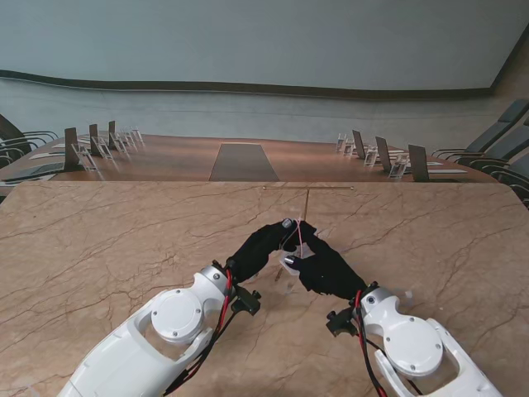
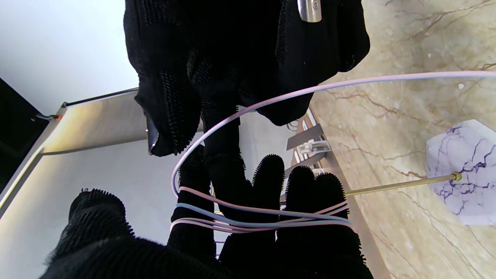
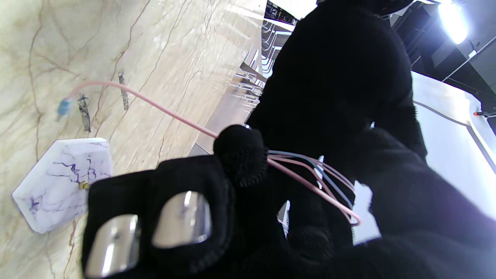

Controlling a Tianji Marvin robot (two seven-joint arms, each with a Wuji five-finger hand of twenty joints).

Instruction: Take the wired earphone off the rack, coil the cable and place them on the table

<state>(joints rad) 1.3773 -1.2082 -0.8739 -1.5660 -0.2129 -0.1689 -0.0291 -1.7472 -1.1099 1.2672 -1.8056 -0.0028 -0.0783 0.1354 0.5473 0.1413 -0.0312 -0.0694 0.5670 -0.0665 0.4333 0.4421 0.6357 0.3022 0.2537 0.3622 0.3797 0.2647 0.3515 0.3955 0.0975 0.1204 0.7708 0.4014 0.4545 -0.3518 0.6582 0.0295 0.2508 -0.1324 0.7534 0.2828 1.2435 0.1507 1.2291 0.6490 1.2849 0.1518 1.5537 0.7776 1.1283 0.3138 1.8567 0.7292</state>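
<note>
Now cable looped round left hand fingers, right hand pinching it.

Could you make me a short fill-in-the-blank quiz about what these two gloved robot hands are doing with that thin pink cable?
1. The cable is wound in several loops around the fingers of the ____ hand.
2. Both hands wear gloves coloured ____.
3. The rack has a thin brass rod set in a white ____ base.
4. The right hand pinches the cable's free length, whose blue-tipped end trails over the ____.

Missing words: left; black; marble; table
</note>
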